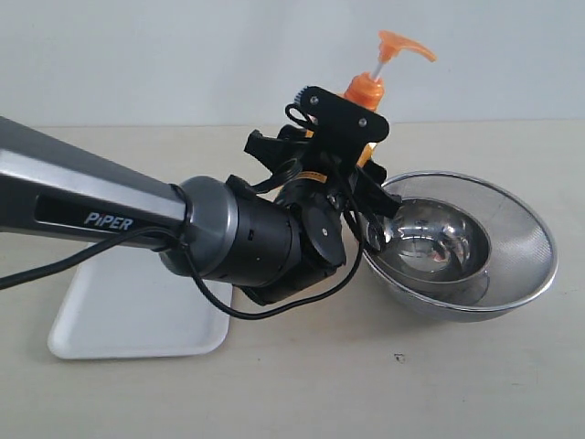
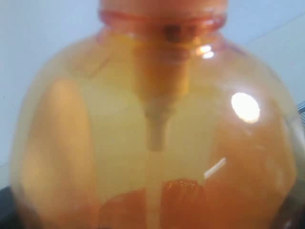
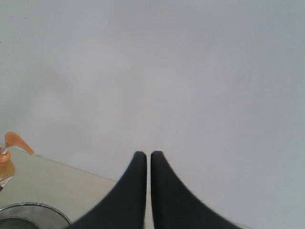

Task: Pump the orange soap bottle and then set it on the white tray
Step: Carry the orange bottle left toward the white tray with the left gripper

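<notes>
The orange soap bottle (image 1: 364,91) leans to the right at the middle back of the table, its orange pump head (image 1: 402,44) raised on a white stem. My left gripper (image 1: 361,174) is closed around the bottle's body and hides most of it. In the left wrist view the translucent orange bottle (image 2: 157,133) fills the frame, and the fingers show at the two lower corners. The white tray (image 1: 137,320) lies flat at the front left, partly under my left arm. My right gripper (image 3: 148,155) is shut on nothing and faces the pale wall, with the pump head (image 3: 16,142) off to one side.
A round steel bowl (image 1: 539,238) with a mesh wall stands right beside the bottle, with a smaller shiny bowl (image 1: 439,245) nested inside. Its rim (image 3: 33,210) also shows in the right wrist view. A black cable hangs from my left arm over the tray.
</notes>
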Robot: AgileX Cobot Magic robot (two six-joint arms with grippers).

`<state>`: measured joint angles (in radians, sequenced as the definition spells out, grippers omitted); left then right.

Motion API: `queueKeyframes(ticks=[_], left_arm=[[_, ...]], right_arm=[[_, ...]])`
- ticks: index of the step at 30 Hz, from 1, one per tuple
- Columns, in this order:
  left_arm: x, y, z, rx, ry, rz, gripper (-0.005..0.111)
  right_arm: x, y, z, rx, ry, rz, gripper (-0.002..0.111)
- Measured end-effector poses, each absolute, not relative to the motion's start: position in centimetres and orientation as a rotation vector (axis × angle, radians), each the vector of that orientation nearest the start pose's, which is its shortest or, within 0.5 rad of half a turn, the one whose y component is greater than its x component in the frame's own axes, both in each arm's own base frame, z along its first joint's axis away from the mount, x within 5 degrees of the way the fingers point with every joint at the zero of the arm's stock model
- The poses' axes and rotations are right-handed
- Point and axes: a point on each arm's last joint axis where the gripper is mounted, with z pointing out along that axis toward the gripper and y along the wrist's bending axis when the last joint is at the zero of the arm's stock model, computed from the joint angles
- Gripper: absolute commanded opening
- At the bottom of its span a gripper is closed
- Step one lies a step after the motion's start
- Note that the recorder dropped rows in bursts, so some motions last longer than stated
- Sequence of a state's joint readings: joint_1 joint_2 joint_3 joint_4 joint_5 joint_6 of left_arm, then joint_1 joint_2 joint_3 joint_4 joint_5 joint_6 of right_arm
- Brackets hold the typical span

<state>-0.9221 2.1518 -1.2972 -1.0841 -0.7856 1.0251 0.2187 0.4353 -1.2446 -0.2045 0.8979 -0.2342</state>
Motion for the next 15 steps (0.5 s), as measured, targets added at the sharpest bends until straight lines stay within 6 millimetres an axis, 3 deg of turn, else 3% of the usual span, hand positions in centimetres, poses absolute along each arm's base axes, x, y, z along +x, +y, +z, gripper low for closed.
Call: queueKeyframes(ticks=[15], left_arm=[[31.79, -32.35, 15.71, 0.333, 1.797, -0.045, 0.005]], right_arm=[[-0.72, -1.64, 48.74, -0.327, 1.532, -0.238, 0.000]])
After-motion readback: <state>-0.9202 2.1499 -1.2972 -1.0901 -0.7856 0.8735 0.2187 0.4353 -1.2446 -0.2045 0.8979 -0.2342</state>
